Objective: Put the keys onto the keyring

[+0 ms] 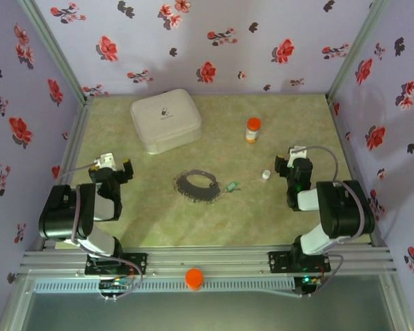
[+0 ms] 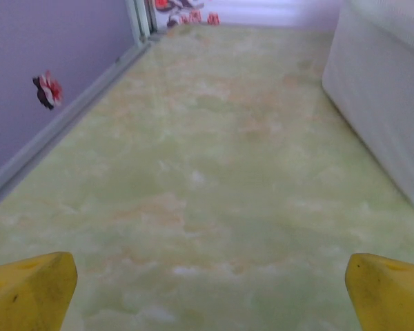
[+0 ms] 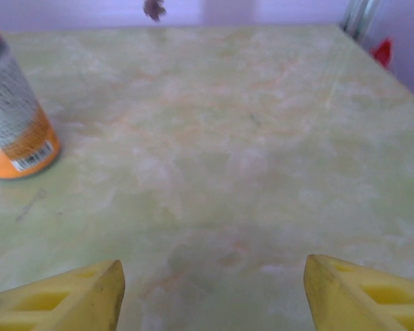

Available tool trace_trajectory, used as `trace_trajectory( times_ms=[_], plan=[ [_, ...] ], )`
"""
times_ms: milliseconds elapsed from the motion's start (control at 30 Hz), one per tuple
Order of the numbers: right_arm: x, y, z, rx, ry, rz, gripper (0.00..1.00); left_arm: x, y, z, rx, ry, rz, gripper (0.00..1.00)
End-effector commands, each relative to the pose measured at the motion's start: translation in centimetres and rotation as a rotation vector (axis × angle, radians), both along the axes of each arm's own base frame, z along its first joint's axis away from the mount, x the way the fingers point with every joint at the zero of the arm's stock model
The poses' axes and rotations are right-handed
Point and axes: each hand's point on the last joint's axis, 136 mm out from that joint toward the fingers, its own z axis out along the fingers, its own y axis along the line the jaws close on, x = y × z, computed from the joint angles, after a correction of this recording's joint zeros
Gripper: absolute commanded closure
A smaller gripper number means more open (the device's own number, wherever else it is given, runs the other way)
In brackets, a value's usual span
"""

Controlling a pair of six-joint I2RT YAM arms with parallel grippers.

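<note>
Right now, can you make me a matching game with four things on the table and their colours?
Things:
1. box
2. cap of the pill bottle
3. keyring
4. head of the key beside the keyring

Colours:
A. grey
B. green
C. white
D. orange

Pairs: 1-C, 2-D, 3-A, 4-B

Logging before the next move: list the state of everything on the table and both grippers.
Chain: loose loop, lying flat
Green key: flat, beside the chain
Pill bottle: upright, capped
White case: closed
Left gripper: open, empty
Right gripper: open, empty
</note>
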Motion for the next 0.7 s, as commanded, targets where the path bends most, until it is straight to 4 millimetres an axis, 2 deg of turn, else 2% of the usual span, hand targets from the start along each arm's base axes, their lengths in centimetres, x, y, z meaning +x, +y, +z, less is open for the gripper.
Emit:
trace_trajectory(
  times_ms=[0,67,333,567,667],
  plan=[
    [1.7,-1.4,2.0,0.047,-0.022,-0.093,0.3,0.1,0.4,2.5,-0.019,-0.126,0.017,0.0],
    [2.0,-2.1,2.0,0.102,-0.061,-0.09,0.28,-0.4,0.2,2.7,-0.021,-0.147,0.002,0.0],
    [2.0,-2.0,2.0,0.1,-0.05,-0.084,0.27,0.0,0.0,2.7,-0.017,-0.144,-0.008,0.0],
    [1.9,-2.0,1.9,0.102,-0.044,-0.083,0.25,3.0,-1.2,2.1,0.003,-0.015,-0.071,0.0],
    [1.9,-2.0,1.9,0.101,-0.045,-0.083,0.23,2.1,-1.3,2.1,0.007,-0.05,-0.077,0.0]
  ],
)
